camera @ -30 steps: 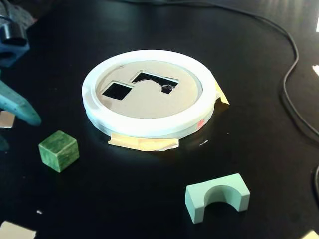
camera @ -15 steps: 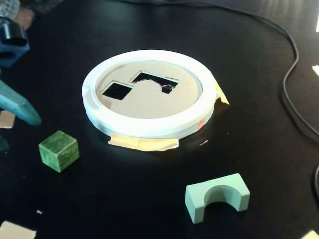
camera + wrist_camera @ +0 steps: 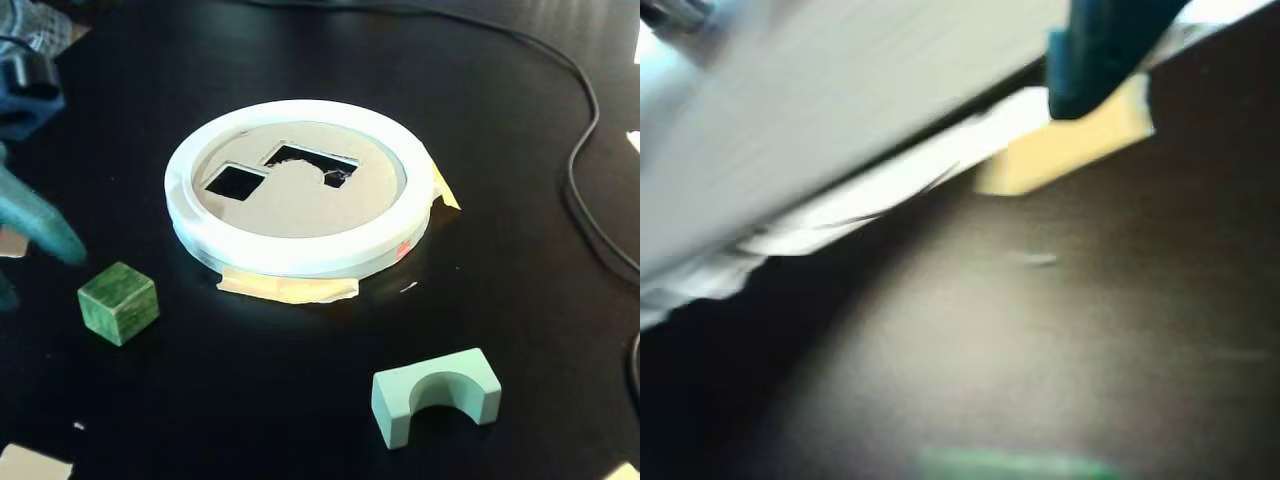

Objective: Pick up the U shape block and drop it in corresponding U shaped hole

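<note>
The pale mint U shape block [image 3: 437, 393] lies on the black table at the front right, with its notch facing the camera. The U shaped hole [image 3: 310, 163] is cut into the tan round board with a white rim [image 3: 300, 255], next to a square hole [image 3: 234, 181]. My gripper [image 3: 35, 272] is at the far left edge, far from the U block and just above-left of a dark green cube [image 3: 119, 302]. Its teal fingers [image 3: 40, 225] stand apart and hold nothing. The wrist view is blurred; it shows one teal finger [image 3: 1095, 60] over a yellow scrap.
Yellow tape tabs [image 3: 288, 289] stick out under the board's front and right. A black cable [image 3: 585, 180] curves along the right side. Paper scraps [image 3: 30, 465] lie at the front left. A green smear [image 3: 1010, 465] shows at the wrist view's bottom edge.
The gripper's finger at the left has shifted slightly downward and is motion-blurred now. Both blocks and the board have stayed where they were.
</note>
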Controlling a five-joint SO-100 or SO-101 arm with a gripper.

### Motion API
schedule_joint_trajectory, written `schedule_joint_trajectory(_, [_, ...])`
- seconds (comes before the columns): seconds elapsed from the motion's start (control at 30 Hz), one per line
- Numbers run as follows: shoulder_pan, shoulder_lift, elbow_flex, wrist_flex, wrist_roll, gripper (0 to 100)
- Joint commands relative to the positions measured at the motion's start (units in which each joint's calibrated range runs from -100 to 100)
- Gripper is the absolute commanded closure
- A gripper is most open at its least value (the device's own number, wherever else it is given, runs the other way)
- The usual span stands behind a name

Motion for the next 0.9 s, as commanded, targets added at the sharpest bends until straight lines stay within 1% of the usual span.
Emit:
schedule_joint_trajectory(0.0, [-1.4,-0.1,0.5,-15.6,-3.9,23])
schedule_joint_trajectory(0.17, [-1.5,-0.1,-0.1,-26.4,-13.6,24])
schedule_joint_trajectory(0.3, [-5.7,-0.1,-4.7,-28.2,-14.8,24])
schedule_joint_trajectory(0.37, [-7.1,2.9,-8.2,-28.3,-15.7,24])
schedule_joint_trajectory(0.47, [-7.6,14.2,-14.2,-28.5,-19.8,24])
schedule_joint_trajectory(0.53, [-7.7,27.3,-22.9,-28.6,-23.0,24])
schedule_joint_trajectory(0.63, [-7.7,44.6,-36.9,-28.5,-25.0,24])
schedule_joint_trajectory(0.67, [-7.7,54.8,-45.8,-28.1,-26.2,24])
schedule_joint_trajectory(0.77, [-8.2,72.2,-62.7,-27.1,-29.0,24])
schedule_joint_trajectory(0.87, [-11.6,89.5,-79.8,-27.1,-31.3,24])
